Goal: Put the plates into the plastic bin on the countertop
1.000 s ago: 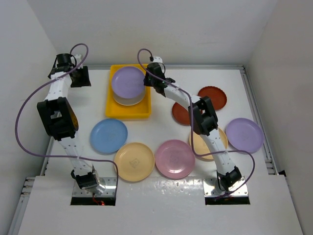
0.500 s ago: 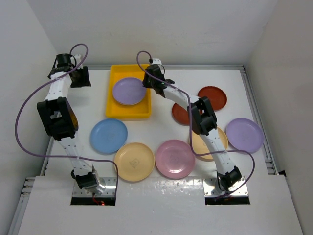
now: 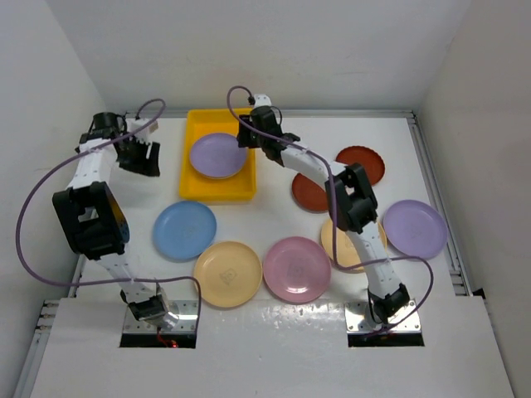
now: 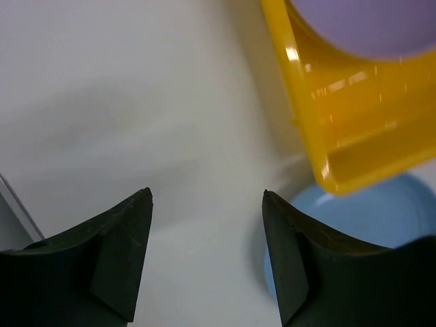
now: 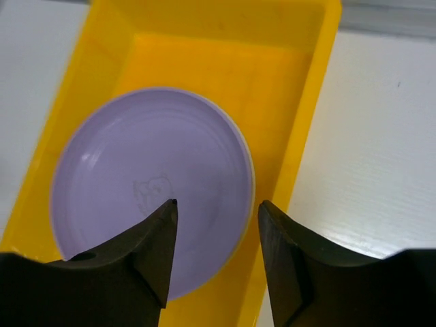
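White enclosure walls (image 3: 332, 58) around.

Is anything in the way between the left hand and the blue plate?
Nothing visible. Bare countertop lies between the open left hand and the blue plate. The yellow bin has its corner beside that path, not across it.

No legible text; embossed mark on lilac plate (image 5: 150, 191) unreadable

Glossy bright yellow plastic bin (image 5: 303, 116) with sharp highlights on its walls, smooth lilac plastic plate (image 5: 150, 184) with a soft sheen, glossy white counter (image 4: 122, 95), thin metal edge rail (image 3: 433, 191), matt black fingers (image 4: 116, 266) of left pincer (image 4: 207, 192).
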